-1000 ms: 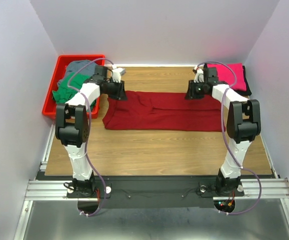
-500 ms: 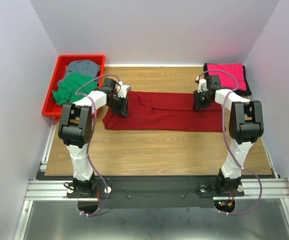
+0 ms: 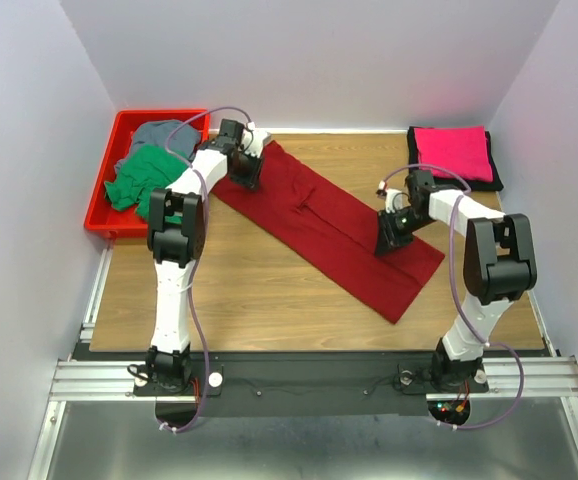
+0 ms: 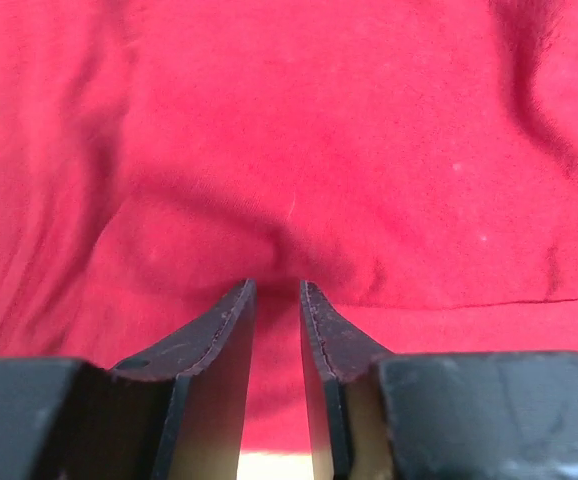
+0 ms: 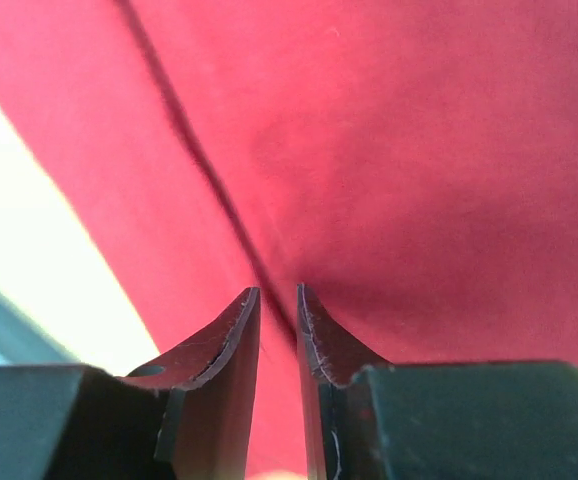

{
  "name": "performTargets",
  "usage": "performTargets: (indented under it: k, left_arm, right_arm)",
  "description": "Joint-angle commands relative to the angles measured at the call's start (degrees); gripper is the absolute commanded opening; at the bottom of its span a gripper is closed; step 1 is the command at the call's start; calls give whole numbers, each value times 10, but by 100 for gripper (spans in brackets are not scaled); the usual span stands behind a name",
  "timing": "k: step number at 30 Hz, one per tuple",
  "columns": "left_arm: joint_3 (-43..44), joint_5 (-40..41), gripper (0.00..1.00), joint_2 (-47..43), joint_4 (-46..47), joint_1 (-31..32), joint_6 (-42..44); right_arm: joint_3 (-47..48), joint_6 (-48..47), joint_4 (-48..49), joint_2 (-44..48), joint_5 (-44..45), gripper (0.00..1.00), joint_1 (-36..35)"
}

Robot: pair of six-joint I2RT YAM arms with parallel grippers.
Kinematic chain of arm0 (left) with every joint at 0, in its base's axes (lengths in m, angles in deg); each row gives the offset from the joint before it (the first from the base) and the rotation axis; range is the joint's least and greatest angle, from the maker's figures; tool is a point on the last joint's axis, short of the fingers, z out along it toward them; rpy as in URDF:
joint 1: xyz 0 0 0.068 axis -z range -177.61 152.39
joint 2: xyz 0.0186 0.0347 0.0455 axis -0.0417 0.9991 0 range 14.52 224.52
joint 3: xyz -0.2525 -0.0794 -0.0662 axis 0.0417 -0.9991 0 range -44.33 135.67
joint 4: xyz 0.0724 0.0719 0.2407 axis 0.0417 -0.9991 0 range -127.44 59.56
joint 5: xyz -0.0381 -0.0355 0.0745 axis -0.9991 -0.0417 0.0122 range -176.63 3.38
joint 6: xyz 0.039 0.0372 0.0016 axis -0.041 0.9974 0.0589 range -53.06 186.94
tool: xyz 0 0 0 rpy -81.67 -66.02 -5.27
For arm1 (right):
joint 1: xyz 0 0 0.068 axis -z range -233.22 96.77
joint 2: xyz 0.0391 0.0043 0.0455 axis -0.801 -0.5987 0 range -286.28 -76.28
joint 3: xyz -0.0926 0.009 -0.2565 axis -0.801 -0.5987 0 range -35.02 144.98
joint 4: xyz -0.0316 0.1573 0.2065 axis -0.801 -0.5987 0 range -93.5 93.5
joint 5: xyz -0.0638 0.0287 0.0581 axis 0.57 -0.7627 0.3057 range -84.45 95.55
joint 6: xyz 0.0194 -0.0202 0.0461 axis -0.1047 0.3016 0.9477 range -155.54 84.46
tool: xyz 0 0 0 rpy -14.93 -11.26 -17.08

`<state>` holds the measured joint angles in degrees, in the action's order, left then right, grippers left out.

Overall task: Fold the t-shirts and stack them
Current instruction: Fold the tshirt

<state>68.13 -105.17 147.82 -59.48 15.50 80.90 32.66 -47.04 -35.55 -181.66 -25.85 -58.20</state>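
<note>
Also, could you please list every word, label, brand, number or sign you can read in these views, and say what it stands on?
There is no readable text in any view.
The dark red t-shirt, the bright pink t-shirt, the green t-shirt, the grey t-shirt and the red tray show no print, tag or label.
Both wrist views show only plain red cloth.

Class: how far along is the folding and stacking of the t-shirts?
Done: the pink shirt lies folded on the black shirt at the far right. In hand: the dark red shirt, folded to a long strip, being turned flat on the table by the left gripper and right gripper. Left: finish it, then the green shirt and grey shirt, crumpled in the tray.
</note>
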Motion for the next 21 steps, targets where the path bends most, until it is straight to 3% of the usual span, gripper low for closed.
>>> performTargets:
  k: [1,6,10,14,21]
  left_arm:
    - [54,-10,36,-56,-18,-1,26]
    - [-62,-62,37,-157,28,0,-10]
    - [-130,-81,37,-189,45,3,-51]
    - [-202,-72,31,-202,75,12,-89]
    - [-229,-37,25,-187,79,28,-101]
  right_arm:
    - [81,-29,-53,51,-54,28,13]
    - [155,-86,-55,-7,30,29,19]
    - [171,-105,-67,-46,61,26,18]
    - [153,-113,-69,-68,63,22,19]
    - [85,-120,-70,-69,68,18,10]
